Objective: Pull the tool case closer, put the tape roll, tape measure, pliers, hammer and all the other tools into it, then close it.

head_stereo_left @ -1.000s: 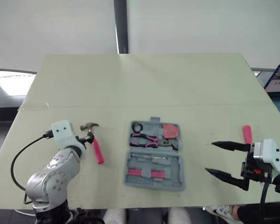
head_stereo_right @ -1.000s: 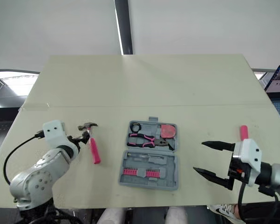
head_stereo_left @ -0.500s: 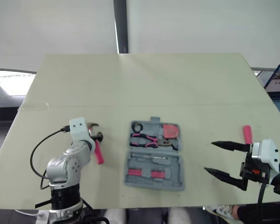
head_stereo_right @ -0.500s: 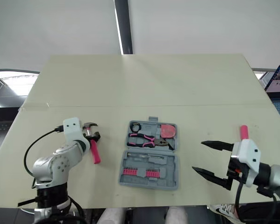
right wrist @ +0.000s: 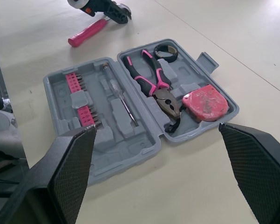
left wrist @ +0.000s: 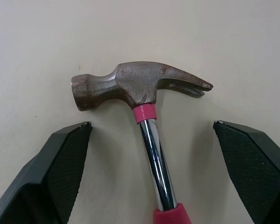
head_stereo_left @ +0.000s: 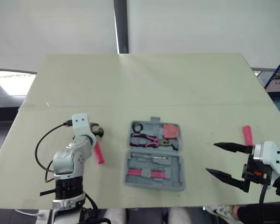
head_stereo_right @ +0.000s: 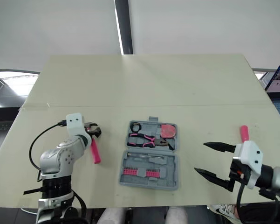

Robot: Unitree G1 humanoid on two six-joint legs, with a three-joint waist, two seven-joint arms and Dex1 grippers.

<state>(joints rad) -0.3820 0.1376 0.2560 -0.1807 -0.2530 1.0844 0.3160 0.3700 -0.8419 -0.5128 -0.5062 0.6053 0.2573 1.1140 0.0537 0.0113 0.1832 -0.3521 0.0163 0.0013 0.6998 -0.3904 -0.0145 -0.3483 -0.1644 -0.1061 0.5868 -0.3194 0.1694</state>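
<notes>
The grey tool case (head_stereo_left: pixel 153 157) lies open mid-table. In it are the black tape roll (head_stereo_left: pixel 138 127), the pink-handled pliers (head_stereo_left: pixel 147 139), the red tape measure (head_stereo_left: pixel 170 131) and a row of pink bits (head_stereo_left: pixel 143 172). The hammer (head_stereo_left: pixel 98 150) lies left of the case, pink handle toward me. My left gripper (head_stereo_left: pixel 97 131) hovers open over the hammer's head (left wrist: pixel 130 84), one finger on each side, neither touching. My right gripper (head_stereo_left: pixel 212 158) stands open and empty right of the case. A pink-handled tool (head_stereo_left: pixel 247 134) lies beyond it.
The cream table (head_stereo_left: pixel 144 84) has wide bare room behind the case. A laptop (head_stereo_left: pixel 279 77) stands past the table's right edge. A black cable (head_stereo_left: pixel 44 144) loops from my left wrist. The table's front edge runs close under both arms.
My left arm has swung in and turned, bringing its open gripper from left of the hammer to over its head. The hammer and case have not moved; the right gripper barely shifted.
</notes>
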